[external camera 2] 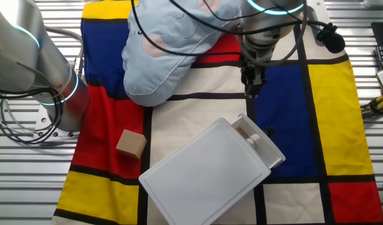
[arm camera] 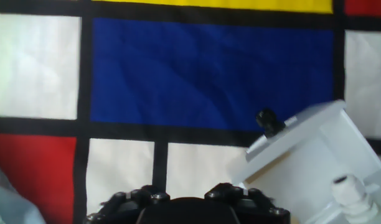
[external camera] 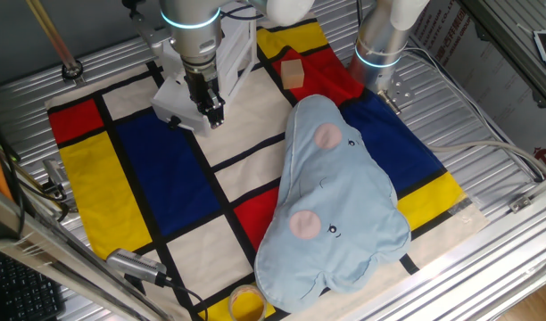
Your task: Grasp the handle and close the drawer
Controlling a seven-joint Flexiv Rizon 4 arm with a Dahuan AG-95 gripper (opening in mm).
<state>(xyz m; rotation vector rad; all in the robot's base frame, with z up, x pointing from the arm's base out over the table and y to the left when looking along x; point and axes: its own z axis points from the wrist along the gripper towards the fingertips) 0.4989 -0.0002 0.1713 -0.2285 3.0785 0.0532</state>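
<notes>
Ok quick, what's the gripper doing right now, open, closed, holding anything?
Gripper: holds nothing, hanging over the cloth short of the drawer; its fingers are about half open.

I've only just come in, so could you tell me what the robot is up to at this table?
The arm is working on the small white cabinet, whose drawer stands slightly pulled out. The gripper hangs above the checked cloth near the drawer's front, not touching the small dark handle. It holds nothing; its jaws are about half open. A blue plush cushion and a wooden cube lie untouched nearby.
</notes>
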